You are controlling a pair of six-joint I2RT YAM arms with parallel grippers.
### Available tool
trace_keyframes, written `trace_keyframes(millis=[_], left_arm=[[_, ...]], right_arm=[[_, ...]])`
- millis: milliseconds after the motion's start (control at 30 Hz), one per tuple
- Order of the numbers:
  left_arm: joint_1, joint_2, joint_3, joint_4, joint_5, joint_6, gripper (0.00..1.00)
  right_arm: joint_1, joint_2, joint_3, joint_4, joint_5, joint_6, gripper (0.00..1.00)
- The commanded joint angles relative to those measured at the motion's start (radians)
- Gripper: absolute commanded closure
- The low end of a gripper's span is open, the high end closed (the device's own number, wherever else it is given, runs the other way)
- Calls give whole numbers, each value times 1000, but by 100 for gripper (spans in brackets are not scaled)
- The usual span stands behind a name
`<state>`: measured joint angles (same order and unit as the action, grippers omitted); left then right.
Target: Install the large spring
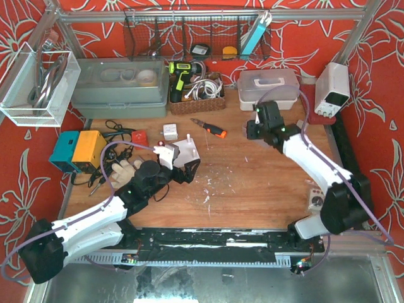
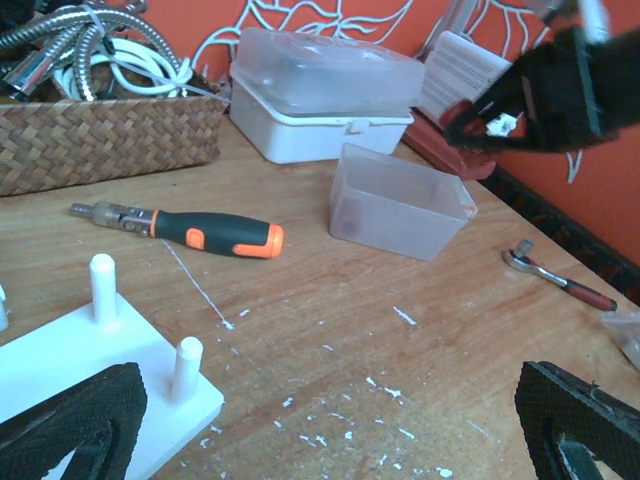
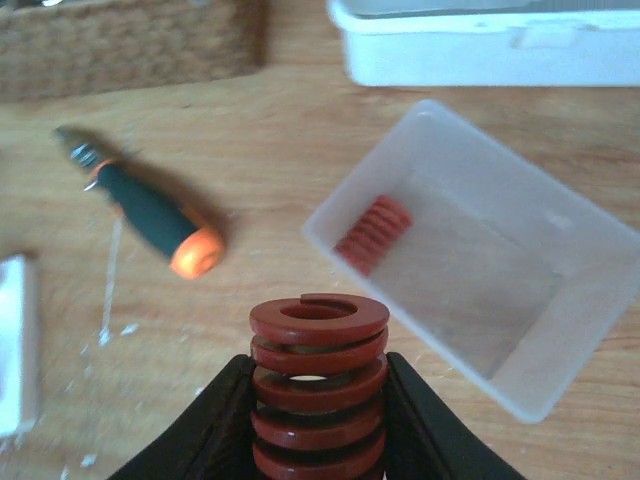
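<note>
top view: your left gripper [image 1: 184, 170] sits at the near edge of the white peg plate [image 1: 184, 150], left of the table's middle. your right gripper [image 1: 254, 130] is well apart from it, toward the back right, just in front of the white lidded box [image 1: 267, 87]. the orange-handled screwdriver [image 1: 212, 129] lies between the two arms. you can't make out the large spring from up here.

left wrist view: your left gripper [image 2: 320, 425] stands wide with nothing between its black pads [image 2: 72, 420]. a corner of the white peg plate [image 2: 60, 365] lies by the left pad, with two upright pegs [image 2: 186, 365] showing. further out on the wood are the screwdriver [image 2: 200, 232], the clear bin [image 2: 400, 205], the white lidded box [image 2: 320, 90] and the wicker basket [image 2: 100, 140]. a ratchet [image 2: 556, 276] lies to the right. your right gripper [image 2: 535, 100] hangs above the bin at the upper right.

right wrist view: your right gripper [image 3: 318, 405] is closed narrow around the large spring [image 3: 318, 375], a red coil standing upright between the two fingers [image 3: 212, 425], its top ring clear above them. it is held over bare wood just beside the clear bin [image 3: 555, 385]. a smaller red spring [image 3: 372, 232] lies on its side inside that bin, against the near left wall. the screwdriver [image 3: 150, 215] is to the left, and an edge of the white peg plate [image 3: 14, 345] shows at the far left, well apart from the held spring.
</note>
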<state>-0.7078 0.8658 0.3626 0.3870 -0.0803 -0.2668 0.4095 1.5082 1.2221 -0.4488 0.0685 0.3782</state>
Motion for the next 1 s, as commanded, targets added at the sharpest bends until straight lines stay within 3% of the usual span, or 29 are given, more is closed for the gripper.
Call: trace_keyframes(millis=[0, 233, 333, 433, 567, 800, 967], left_arm=[[-6, -9, -4, 12, -57, -40, 0], [-4, -16, 73, -107, -24, -117, 1], [-4, -11, 137, -178, 7, -128, 7], [-3, 8, 230, -287, 31, -156, 10], [-1, 56, 345, -391, 112, -169, 22], [-1, 268, 556, -605, 313, -125, 41], [-1, 326, 585, -640, 362, -106, 43]], right_arm=[[96, -152, -177, 211, -8, -142, 94], [243, -304, -470, 568, -71, -291, 95], [309, -339, -590, 777, -115, -371, 95], [361, -364, -662, 902, -147, -465, 96], [425, -384, -738, 1056, -182, -563, 96], [536, -364, -779, 1132, -144, -693, 95], [554, -363, -781, 1145, -138, -702, 95]])
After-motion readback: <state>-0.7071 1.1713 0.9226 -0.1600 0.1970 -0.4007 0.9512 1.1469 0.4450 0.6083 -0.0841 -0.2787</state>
